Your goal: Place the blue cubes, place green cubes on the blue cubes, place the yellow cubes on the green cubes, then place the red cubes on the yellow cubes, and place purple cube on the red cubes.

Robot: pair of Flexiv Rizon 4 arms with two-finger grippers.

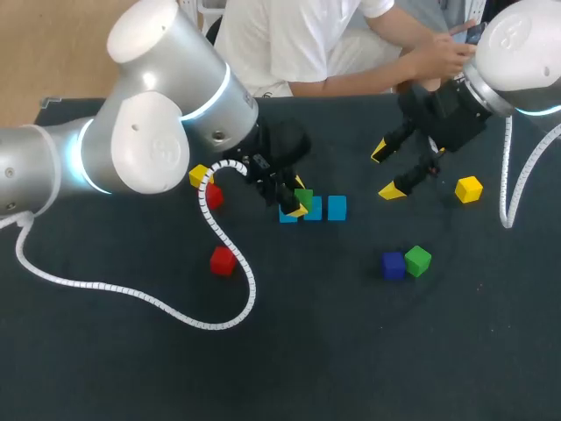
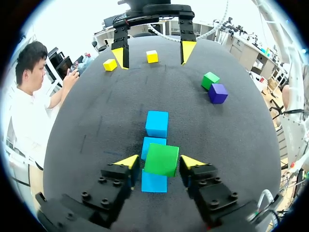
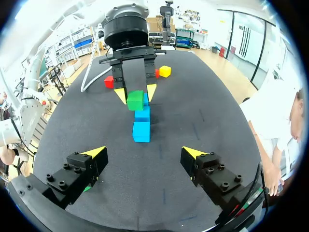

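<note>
Now: a loose red cube (image 1: pixel 223 260) sits at the left. The left gripper (image 1: pixel 298 198) is opening around a green cube (image 1: pixel 304 196), over the leftmost of three blue cubes (image 1: pixel 313 208) in a row. Further right, the purple cube (image 1: pixel 393 264) touches a second green cube (image 1: pixel 418 260). The right gripper (image 1: pixel 386 173) — fingers apart, holding nothing — hangs near a yellow cube (image 1: pixel 468 189).

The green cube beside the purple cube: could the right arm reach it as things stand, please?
Probably yes: the right gripper hangs open and empty, with only bare table between it and the green cube.
</note>
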